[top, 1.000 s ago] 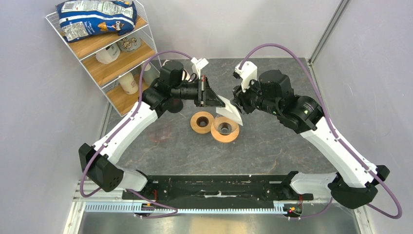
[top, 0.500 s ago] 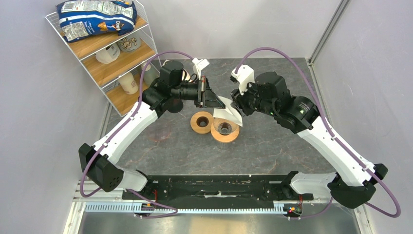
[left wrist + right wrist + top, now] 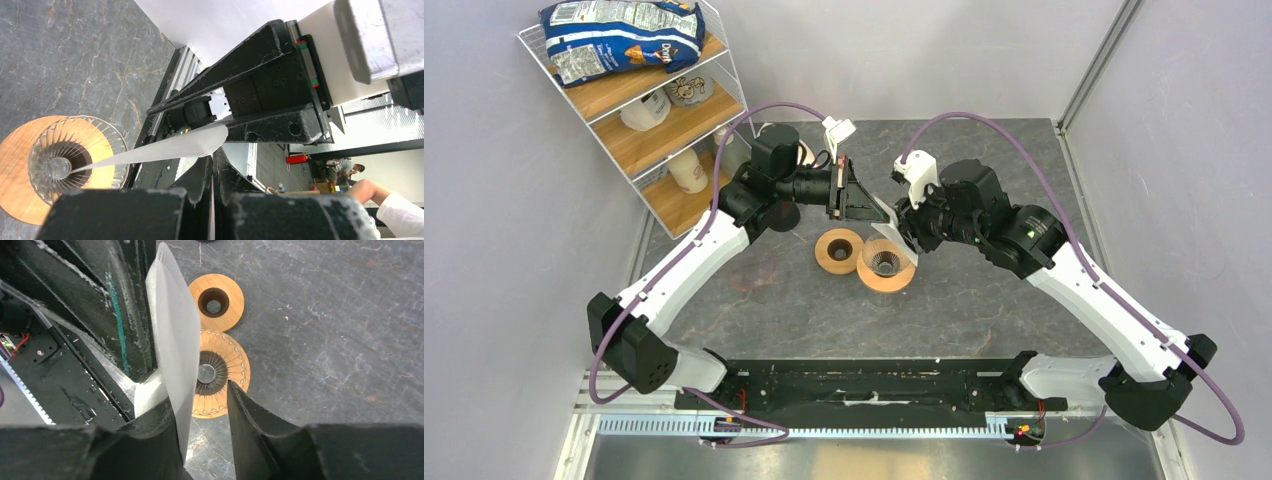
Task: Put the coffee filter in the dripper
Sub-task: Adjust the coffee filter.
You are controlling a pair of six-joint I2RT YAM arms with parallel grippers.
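Coffee filter (image 3: 172,335): off the surface (image 3: 325,315), standing edge-on and flattened between my two end effectors, over the far-right part of the dripper (image 3: 217,371). It is not seated in the glass. In the left wrist view its narrow end points towards the centre of the cone (whether it touches the glass, I cannot tell).

Left end effector (image 3: 212,170): closed, fingers pressed together on one edge of the filter, which it carries.

Right end effector (image 3: 201,399): jaws apart. The filter lies against the inner face of one finger, the other finger stands clear of it, and the dripper shows through the gap. No grip here.

Dripper: upright on the surface, wooden collar flat, ribbed glass open upward.

Bare wooden ring (image 3: 232,295): flat on the surface just beside the dripper, on its far-left side; the two rims touch or nearly touch.

Wire shelf (image 3: 639,110): far left corner, a chip bag (image 3: 619,35) on its top tier.
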